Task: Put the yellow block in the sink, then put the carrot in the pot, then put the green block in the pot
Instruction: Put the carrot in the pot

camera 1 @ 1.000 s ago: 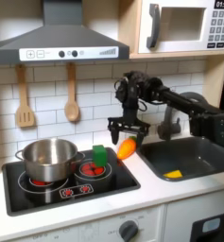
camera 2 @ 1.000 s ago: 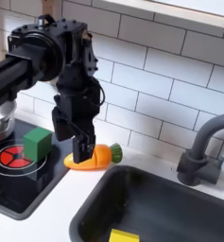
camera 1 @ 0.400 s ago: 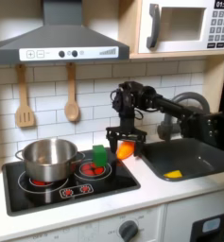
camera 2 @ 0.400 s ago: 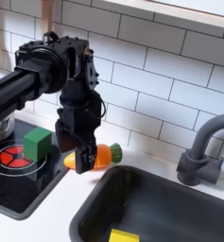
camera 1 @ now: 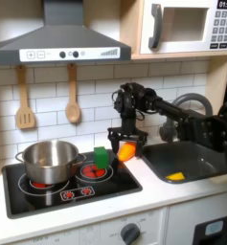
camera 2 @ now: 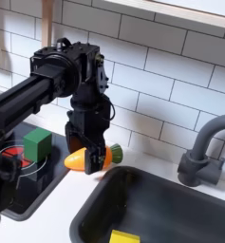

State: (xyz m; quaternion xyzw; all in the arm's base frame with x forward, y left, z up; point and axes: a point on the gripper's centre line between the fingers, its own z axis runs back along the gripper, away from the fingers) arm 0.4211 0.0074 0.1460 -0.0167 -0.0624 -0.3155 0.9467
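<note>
Reaching steeply down, the arm (camera 2: 38, 90) sets its fingers (camera 2: 93, 159) astride the carrot (camera 2: 79, 158).

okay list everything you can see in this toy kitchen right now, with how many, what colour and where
carrot: one, orange with green tip, on the counter between stove and sink, gripper down on it
green block: one, green, on the stove's right burner beside the carrot
yellow block: one, yellow, inside the sink
pot: one, silver, on the stove's burner at the first exterior view's left
sink: one, dark grey, at the first exterior view's right
faucet: one, dark grey, behind the sink
wooden utensils: two, hanging on the tiled wall
microwave: one, upper right in the first exterior view
gripper: one, black, around the carrot
</note>
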